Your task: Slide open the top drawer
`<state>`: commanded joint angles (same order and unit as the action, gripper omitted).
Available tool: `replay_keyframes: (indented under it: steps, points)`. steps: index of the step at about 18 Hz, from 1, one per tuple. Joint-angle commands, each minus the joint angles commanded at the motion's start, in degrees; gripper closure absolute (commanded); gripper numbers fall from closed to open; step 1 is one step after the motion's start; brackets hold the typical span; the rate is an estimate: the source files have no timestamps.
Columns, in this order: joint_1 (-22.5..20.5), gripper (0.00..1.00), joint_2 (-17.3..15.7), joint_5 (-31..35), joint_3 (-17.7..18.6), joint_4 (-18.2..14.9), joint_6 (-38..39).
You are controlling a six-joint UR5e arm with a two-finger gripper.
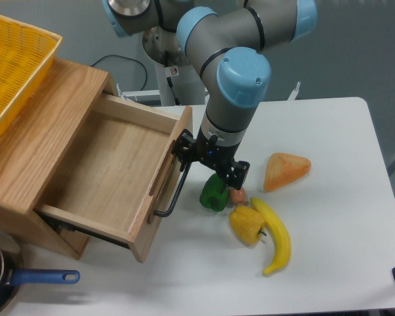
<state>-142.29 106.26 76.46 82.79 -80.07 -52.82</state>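
Note:
The top drawer (pixel 112 168) of light oak stands pulled far out of the cabinet, its plain wood inside bare. Its front panel (pixel 166 187) faces right, carrying a long black bar handle (pixel 176 194). My gripper (pixel 186 157) sits at the upper end of that handle, its black fingers wide open at the bar. The arm's blue-capped wrist (pixel 240 82) hangs above it and hides part of the gripper.
A yellow mesh basket (pixel 13 66) rests on the oak cabinet (pixel 49 125). Right of the drawer front lie a green pepper (pixel 214 193), a small brown item (pixel 237 195), a yellow pepper (pixel 246 224), a banana (pixel 275 237) and an orange wedge (pixel 286 170). A blue-handled pan (pixel 13 280) sits at the lower left.

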Motion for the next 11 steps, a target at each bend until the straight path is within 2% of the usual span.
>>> replay_keyframes:
  steps: [11]
  points:
    - [-0.3, 0.0, -0.8, -2.3, 0.0, -0.7, 0.5]
